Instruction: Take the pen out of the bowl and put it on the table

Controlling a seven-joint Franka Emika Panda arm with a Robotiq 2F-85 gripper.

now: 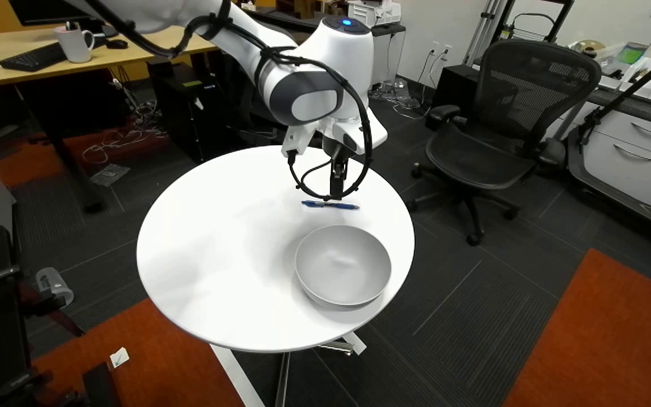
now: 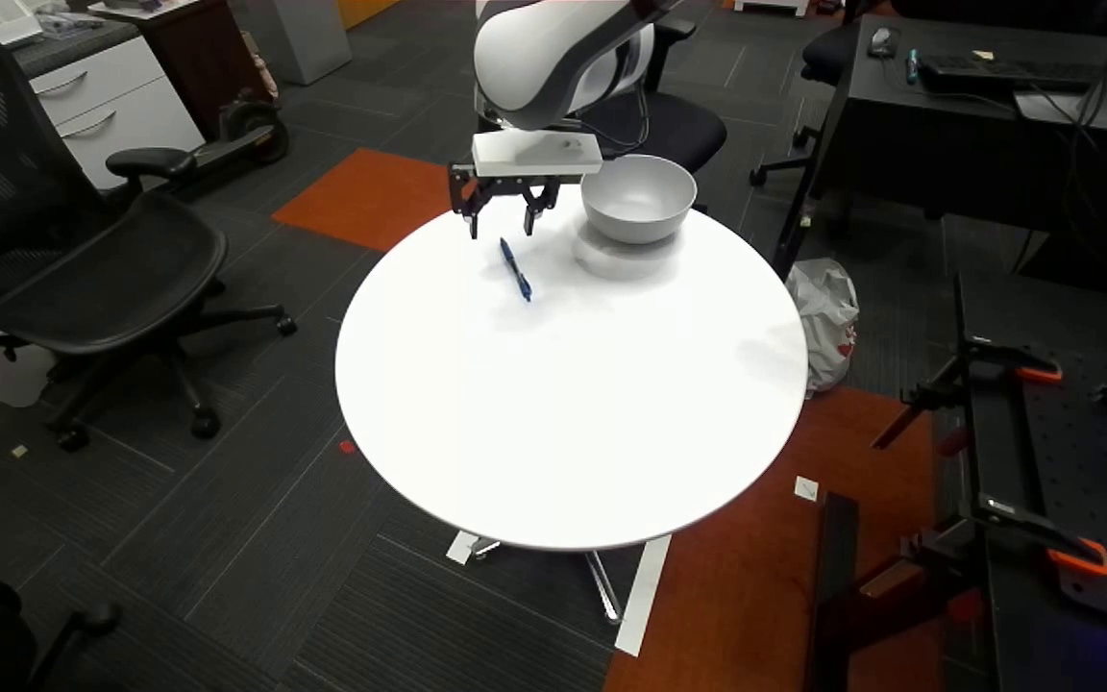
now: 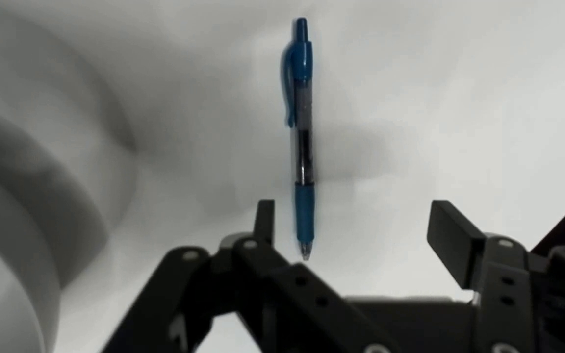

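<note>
The blue pen [image 1: 331,204] lies flat on the white round table [image 1: 207,243], outside the bowl. It also shows in an exterior view [image 2: 515,271] and in the wrist view [image 3: 304,157]. The silvery-grey bowl [image 1: 342,271] stands upright on the table beside the pen; its inside looks empty. It shows in an exterior view [image 2: 632,226] and partly at the left of the wrist view [image 3: 17,240]. My gripper [image 3: 353,215] is open and empty, pointing down above the table. In the wrist view the pen's tip end appears between the fingers, nearer the left finger. The fingertips also show in an exterior view [image 2: 502,231].
A black mesh chair [image 1: 506,124] stands on the floor near the table's edge. A wooden desk [image 1: 20,42] with a mug [image 1: 74,45] is behind the table. A dark bench with clamps [image 2: 1072,461] stands to one side. The bowl sits near the table's edge.
</note>
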